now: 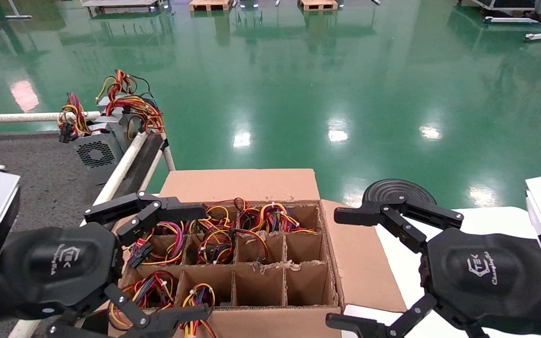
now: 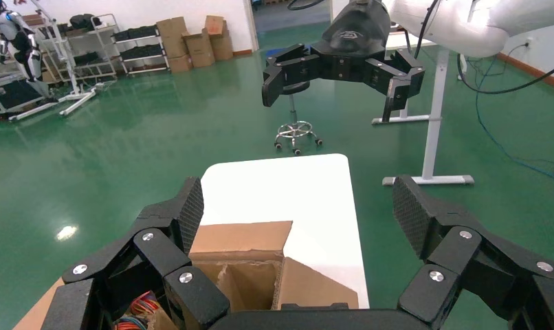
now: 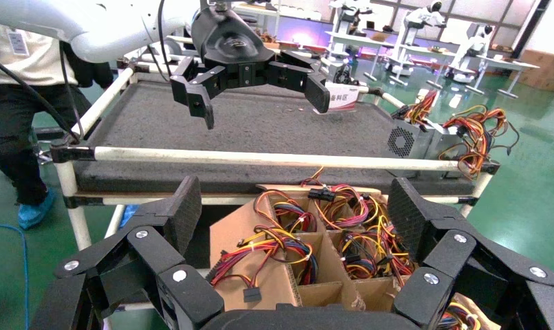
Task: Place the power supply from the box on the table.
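Observation:
The box (image 1: 251,185) is a brown carton with divider cells, standing between my two arms. Bundles of red, yellow and black wires (image 1: 214,239) fill its left and far cells; the power supply bodies lie hidden beneath them. The near right cells hold nothing. My left gripper (image 1: 204,263) hovers open over the box's left side, nothing between its fingers (image 2: 190,210). My right gripper (image 1: 334,268) hangs open just off the box's right flap, also holding nothing. The right wrist view looks across the wires (image 3: 295,234) to the dark grey table (image 3: 260,124).
Grey units with fan grilles and wire bundles (image 1: 96,150) sit at the table's (image 1: 40,164) far corner, by its white tube rail (image 1: 120,169). A smooth white surface (image 1: 486,220) lies under the box's right side. A black stool seat (image 1: 399,190) stands beyond. A person (image 3: 13,103) stands beside the table.

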### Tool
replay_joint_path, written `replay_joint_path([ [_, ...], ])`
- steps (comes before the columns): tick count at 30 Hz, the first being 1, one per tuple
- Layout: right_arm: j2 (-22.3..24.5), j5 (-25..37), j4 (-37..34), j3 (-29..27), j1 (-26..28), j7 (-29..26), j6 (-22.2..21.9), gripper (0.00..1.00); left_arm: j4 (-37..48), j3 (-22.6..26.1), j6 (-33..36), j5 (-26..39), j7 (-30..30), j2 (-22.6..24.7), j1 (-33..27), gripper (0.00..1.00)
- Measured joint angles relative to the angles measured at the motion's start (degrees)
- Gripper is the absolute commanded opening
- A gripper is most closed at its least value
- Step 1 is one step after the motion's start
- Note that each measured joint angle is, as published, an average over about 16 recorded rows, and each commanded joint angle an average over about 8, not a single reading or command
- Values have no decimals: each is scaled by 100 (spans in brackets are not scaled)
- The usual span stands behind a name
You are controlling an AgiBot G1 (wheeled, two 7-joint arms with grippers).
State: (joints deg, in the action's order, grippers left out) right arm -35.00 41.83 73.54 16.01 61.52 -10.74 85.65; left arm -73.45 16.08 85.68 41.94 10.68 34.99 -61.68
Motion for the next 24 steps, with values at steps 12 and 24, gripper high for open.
replay_joint_path([
  [12, 0, 0, 0, 0, 0, 0, 0, 100, 0, 0, 0, 0, 0, 0, 0, 100],
  [24, 0, 0, 0, 0, 0, 0, 0, 58, 0, 0, 0, 0, 0, 0, 0, 100],
])
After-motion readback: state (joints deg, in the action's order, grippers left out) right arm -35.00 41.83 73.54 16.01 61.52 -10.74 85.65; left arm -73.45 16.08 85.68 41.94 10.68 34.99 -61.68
